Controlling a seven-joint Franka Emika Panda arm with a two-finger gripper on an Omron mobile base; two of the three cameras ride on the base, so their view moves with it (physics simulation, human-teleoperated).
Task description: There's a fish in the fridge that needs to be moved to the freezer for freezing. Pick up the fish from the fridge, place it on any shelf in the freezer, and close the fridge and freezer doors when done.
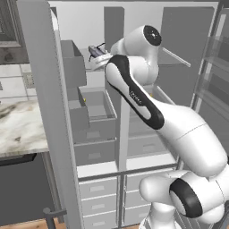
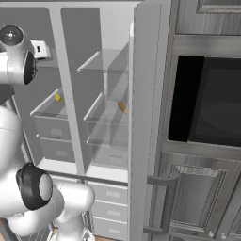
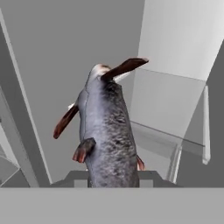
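My gripper (image 1: 96, 56) is shut on the fish (image 1: 94, 50), a grey speckled body with reddish-brown fins. It is raised high inside the left half of the grey unit, the freezer (image 1: 96, 103), beside the bins of its open plain door (image 1: 38, 89). In the hand view the fish (image 3: 107, 127) stands up from between the gripper (image 3: 113, 178) fingertips, with a clear glass shelf (image 3: 166, 133) beyond it to the right. The white hand (image 2: 40, 49) also shows at the top left of the right base view. The fridge half (image 2: 110, 113) stands open on the right.
An orange stick (image 2: 122, 107) lies on a fridge shelf. The open fridge door (image 2: 143, 122) juts out, with a handle (image 2: 167, 202) low down. Grey drawers (image 1: 98, 197) run below both halves. A marble counter (image 1: 18, 125) lies left; a dark oven (image 2: 212, 103) stands right.
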